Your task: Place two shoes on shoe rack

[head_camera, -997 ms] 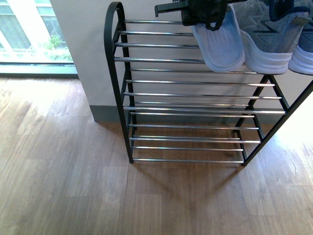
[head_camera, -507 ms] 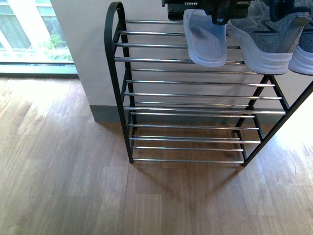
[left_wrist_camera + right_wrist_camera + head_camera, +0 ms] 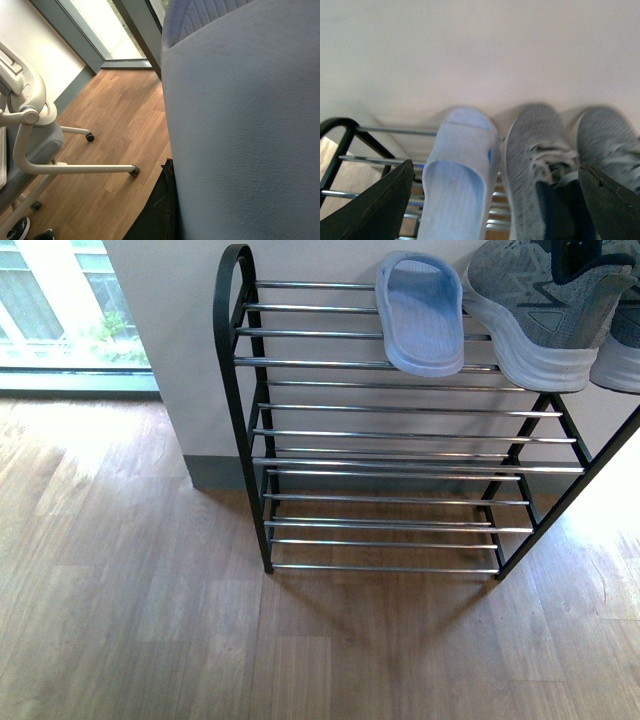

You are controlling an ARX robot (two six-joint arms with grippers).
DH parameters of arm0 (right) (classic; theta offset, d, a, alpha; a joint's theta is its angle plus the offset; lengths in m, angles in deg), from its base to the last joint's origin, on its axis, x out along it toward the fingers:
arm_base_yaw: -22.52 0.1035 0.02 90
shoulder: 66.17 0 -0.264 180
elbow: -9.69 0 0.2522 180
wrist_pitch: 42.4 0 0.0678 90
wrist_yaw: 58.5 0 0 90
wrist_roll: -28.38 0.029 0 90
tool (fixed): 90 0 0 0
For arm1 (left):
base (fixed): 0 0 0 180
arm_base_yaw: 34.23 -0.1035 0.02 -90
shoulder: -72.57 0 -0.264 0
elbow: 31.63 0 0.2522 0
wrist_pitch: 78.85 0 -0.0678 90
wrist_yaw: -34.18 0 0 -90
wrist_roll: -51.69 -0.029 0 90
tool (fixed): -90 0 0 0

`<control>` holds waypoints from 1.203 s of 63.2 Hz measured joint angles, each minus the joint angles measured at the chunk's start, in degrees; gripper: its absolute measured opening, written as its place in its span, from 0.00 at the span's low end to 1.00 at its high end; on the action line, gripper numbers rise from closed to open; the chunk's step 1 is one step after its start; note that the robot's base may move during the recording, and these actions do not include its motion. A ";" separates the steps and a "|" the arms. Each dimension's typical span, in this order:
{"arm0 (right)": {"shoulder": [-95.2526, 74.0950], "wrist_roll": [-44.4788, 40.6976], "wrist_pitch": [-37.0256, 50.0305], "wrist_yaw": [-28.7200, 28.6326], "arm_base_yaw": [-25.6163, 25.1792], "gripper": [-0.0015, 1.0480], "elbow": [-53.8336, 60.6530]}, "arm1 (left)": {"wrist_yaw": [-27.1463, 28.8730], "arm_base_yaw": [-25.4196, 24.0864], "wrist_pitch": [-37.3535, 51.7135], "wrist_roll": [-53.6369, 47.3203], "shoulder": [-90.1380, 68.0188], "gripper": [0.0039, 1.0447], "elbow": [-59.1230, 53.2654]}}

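Observation:
Two grey knit shoes (image 3: 545, 310) (image 3: 620, 350) with white soles stand side by side on the top tier of the black shoe rack (image 3: 232, 360). The right wrist view shows both shoes (image 3: 532, 160) (image 3: 610, 140) on the rack (image 3: 340, 130). My right gripper (image 3: 495, 166) hangs open in front of them, its fingers (image 3: 380, 205) wide apart and empty. A light blue slipper (image 3: 240, 125) fills the left wrist view, with my left gripper (image 3: 175, 200) shut on it; only one black finger (image 3: 157, 210) shows. Neither arm appears in the front view.
Another light blue slipper (image 3: 421, 312) (image 3: 455, 185) lies strap up on the top tier, left of the shoes. The lower tiers (image 3: 400, 465) hold nothing. A white office chair (image 3: 30, 120) stands on the wood floor (image 3: 130, 590). A wall and a window (image 3: 60, 300) are behind.
A black gripper held a slipper footbed-up over the top tier; now that slipper lies on the bars and the gripper has left the front view.

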 joint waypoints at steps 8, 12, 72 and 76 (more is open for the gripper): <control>8.57 -6.69 6.36 -1.20 -3.45 0.91 8.94 | 0.00 0.00 0.00 0.00 0.00 0.01 0.00; 11.32 -8.20 7.26 -1.92 -5.51 0.91 12.22 | -0.02 0.00 0.00 0.00 0.00 0.01 0.00; 41.97 -3.52 35.60 -9.31 -13.46 0.14 60.11 | -0.02 0.00 0.00 0.00 0.04 0.01 0.00; 43.71 -3.52 35.93 -9.29 -13.42 0.04 62.27 | 0.07 -0.02 0.00 0.00 0.04 0.01 0.00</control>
